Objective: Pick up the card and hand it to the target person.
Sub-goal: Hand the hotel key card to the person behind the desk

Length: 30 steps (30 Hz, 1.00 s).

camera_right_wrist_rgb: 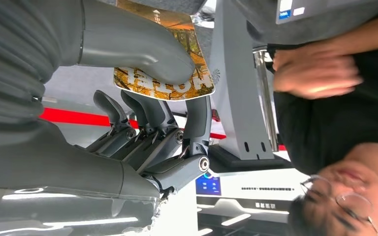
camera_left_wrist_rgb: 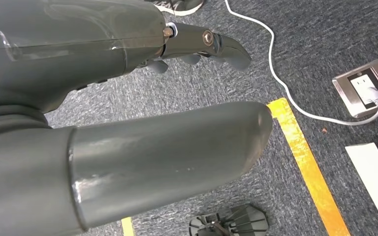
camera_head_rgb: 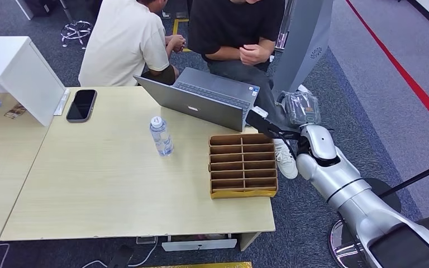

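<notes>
My right hand (camera_head_rgb: 268, 125) reaches past the table's far right corner toward a seated person in a black shirt (camera_head_rgb: 234, 28). It pinches the card (camera_right_wrist_rgb: 199, 81), printed with an orange autumn picture, between thumb and fingers (camera_right_wrist_rgb: 197, 118). In the head view a pale corner of the card (camera_head_rgb: 258, 111) sticks out of the hand. The person's own hands (camera_right_wrist_rgb: 315, 73) are clasped at their chest, apart from the card. My left hand (camera_left_wrist_rgb: 192, 49) hangs over the carpet with its fingers loose and nothing in them.
On the table (camera_head_rgb: 106, 184) stand an open laptop (camera_head_rgb: 201, 97), a brown divided cardboard tray (camera_head_rgb: 243, 164), a water bottle (camera_head_rgb: 161, 135) and a phone (camera_head_rgb: 81, 104). A second person in a cream shirt (camera_head_rgb: 125, 42) sits behind. A floor socket (camera_left_wrist_rgb: 366, 88) lies below my left hand.
</notes>
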### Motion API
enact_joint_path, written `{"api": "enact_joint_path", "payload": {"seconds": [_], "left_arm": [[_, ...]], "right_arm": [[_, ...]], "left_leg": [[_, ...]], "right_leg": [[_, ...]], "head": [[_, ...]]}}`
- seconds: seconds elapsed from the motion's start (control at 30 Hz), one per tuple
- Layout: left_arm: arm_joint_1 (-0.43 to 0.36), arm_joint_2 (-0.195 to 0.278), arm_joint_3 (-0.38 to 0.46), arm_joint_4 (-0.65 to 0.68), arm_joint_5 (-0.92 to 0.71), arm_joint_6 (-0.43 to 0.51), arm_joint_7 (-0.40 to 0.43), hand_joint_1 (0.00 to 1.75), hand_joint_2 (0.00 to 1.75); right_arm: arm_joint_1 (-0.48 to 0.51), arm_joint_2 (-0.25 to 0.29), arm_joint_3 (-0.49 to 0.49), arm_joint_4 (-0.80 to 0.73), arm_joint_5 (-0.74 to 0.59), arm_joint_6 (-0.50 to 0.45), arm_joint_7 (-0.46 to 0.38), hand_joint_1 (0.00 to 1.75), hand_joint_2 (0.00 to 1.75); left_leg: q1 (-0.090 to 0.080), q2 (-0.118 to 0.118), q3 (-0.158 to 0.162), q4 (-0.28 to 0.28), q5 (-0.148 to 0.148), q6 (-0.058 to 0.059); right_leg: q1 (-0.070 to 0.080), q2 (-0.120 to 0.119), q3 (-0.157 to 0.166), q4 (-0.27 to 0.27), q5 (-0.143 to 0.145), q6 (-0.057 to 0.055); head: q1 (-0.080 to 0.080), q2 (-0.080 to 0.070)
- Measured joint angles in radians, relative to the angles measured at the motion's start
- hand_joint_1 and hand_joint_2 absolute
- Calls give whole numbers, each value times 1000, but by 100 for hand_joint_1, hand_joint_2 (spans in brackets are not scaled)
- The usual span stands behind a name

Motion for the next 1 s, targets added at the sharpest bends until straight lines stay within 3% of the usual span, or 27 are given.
{"api": "enact_joint_path", "payload": {"seconds": [0.47,0.67,0.7,0.8,0.83,1.0], "left_arm": [[-7,-2,-1,0,-6,-5,1,0,0],[-9,-2,-6,0,-6,-8,0,0,0],[-9,-2,-8,0,-6,-8,0,0,0],[-10,-2,-11,0,-6,-9,1,0,0],[-10,-2,-11,0,-6,-9,1,0,0],[-9,-3,-11,0,-6,-9,1,0,0]], "right_arm": [[-10,11,16,52,0,-18,1,149,175],[-17,15,18,64,1,-28,-10,137,175],[-18,16,19,67,3,-28,-10,121,175],[-20,17,24,72,19,-27,-2,27,175],[-20,17,25,73,25,-25,2,7,175],[-24,17,31,81,51,-8,19,0,175]], "left_leg": [[0,0,0,0,0,0],[0,0,0,0,0,0],[0,0,0,0,0,0],[0,0,0,0,0,0],[0,0,0,0,0,0],[0,0,0,0,0,0]], "right_leg": [[0,0,0,0,0,0],[0,0,0,0,0,0],[0,0,0,0,0,0],[0,0,0,0,0,0],[0,0,0,0,0,0],[0,0,0,0,0,0]], "head": [[0,0],[0,0],[0,0],[0,0],[0,0],[0,0]]}}
